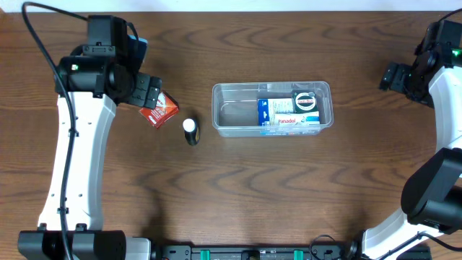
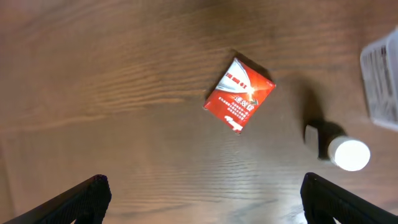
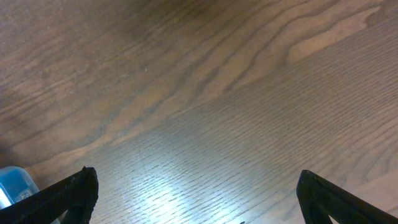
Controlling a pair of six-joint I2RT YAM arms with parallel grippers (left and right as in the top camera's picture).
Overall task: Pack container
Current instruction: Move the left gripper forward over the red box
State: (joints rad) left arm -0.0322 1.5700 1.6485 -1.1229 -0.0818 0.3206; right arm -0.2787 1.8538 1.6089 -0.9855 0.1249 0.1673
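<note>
The clear plastic container [image 1: 224, 108] lies mid-table, with a blue carton [image 1: 287, 113] and a square dark box with a round white logo [image 1: 305, 100] inside its right half. A small red box [image 1: 160, 110] lies tilted on the wood left of it, also in the left wrist view [image 2: 239, 94]. A small dark bottle with a white cap [image 1: 190, 130] stands between box and container, its cap [image 2: 350, 154] showing at the wrist view's right. My left gripper [image 2: 202, 190] hovers open just left of the red box. Far right, my right gripper [image 3: 196, 186] is open over bare wood.
The container's corner [image 2: 384, 81] shows at the left wrist view's right edge. A blue object [image 3: 13, 183] peeks in at the lower left of the right wrist view. Both arm bases stand at the table's front edge.
</note>
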